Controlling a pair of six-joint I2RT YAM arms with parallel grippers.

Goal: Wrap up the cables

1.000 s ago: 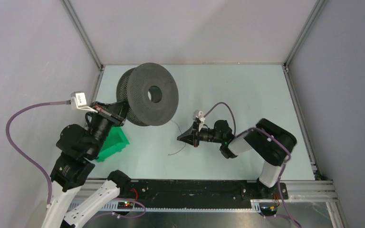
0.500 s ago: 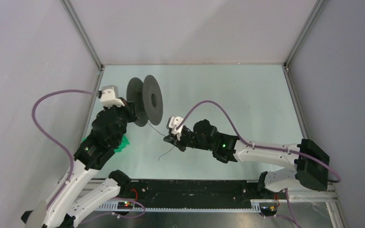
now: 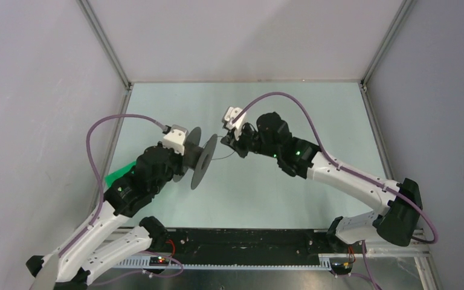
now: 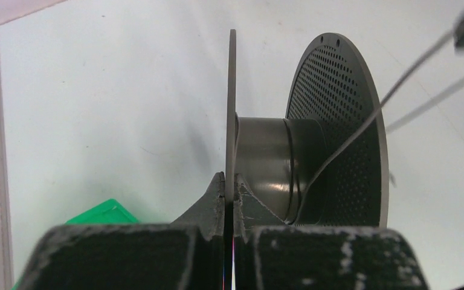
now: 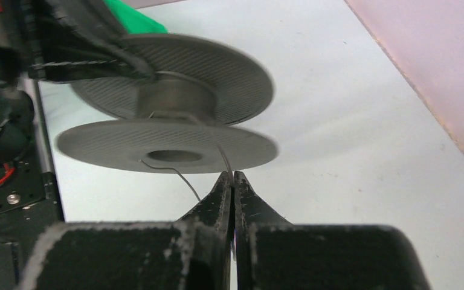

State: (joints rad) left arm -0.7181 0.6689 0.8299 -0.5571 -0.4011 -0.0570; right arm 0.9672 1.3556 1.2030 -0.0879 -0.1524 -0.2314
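The pale mint table (image 3: 290,109) is smooth and matte. Behind the left gripper (image 4: 229,187), low on its left side, a bright green plastic bin (image 4: 103,214) shows only a corner, and the arm hides whatever it may hold. Straight ahead of that gripper is a dark grey spool (image 4: 338,139): two thin round flanges, finely perforated, joined by a smooth, slightly glossy hub. The spool hangs clear of the table with its axle roughly level, and the left fingers are pressed onto the edge of the nearer flange, one on each face, holding it edge-on

The right gripper (image 5: 232,181) sits just off the outer flange, on the far side of the spool from the left gripper. Its black, scuffed fingers are pressed together on the cable (image 5: 223,158), a thread-thin black wire. From that pinch the wire runs over the flange rim to the hub, where it lies against the core. A loose curl passes beside the right fingers, under the flange's centre hole
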